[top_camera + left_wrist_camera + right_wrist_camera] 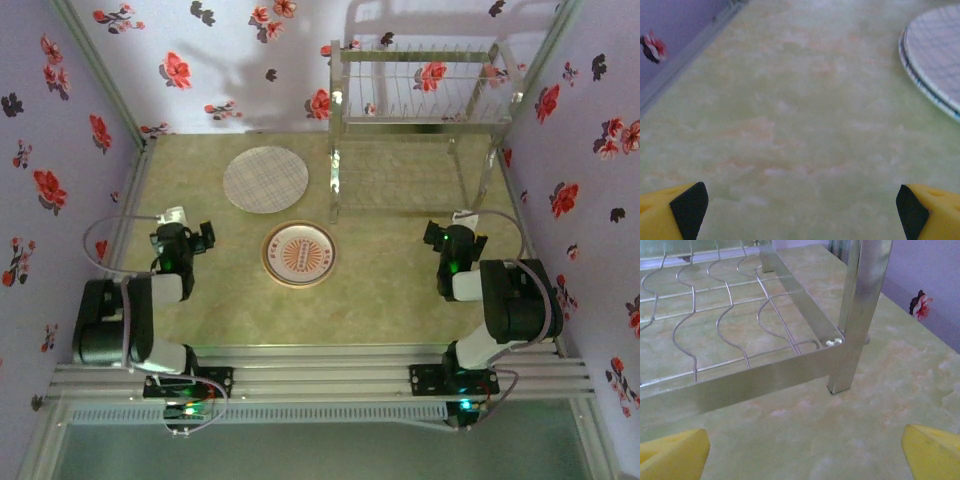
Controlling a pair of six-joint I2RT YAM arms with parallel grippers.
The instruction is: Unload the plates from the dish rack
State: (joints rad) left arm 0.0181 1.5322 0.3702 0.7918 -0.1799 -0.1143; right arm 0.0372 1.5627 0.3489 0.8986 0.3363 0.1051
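Where the dish rack (pixel 425 95) stands: far right of worktop (pixel 390 270), long axis left-to-right.
Plates: checked plate (pixel 265 180) and orange-patterned plate (pixel 299 254) flat, left of rack.
Left fingers (pixel 687 210): apart, empty.
Right fingers (pixel 675 455): apart, empty.

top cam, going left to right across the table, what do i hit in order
left gripper, open → pale checked plate → orange-patterned plate → dish rack. The right gripper, also open, sits within the rack's left-to-right span, so it is left out of the order.
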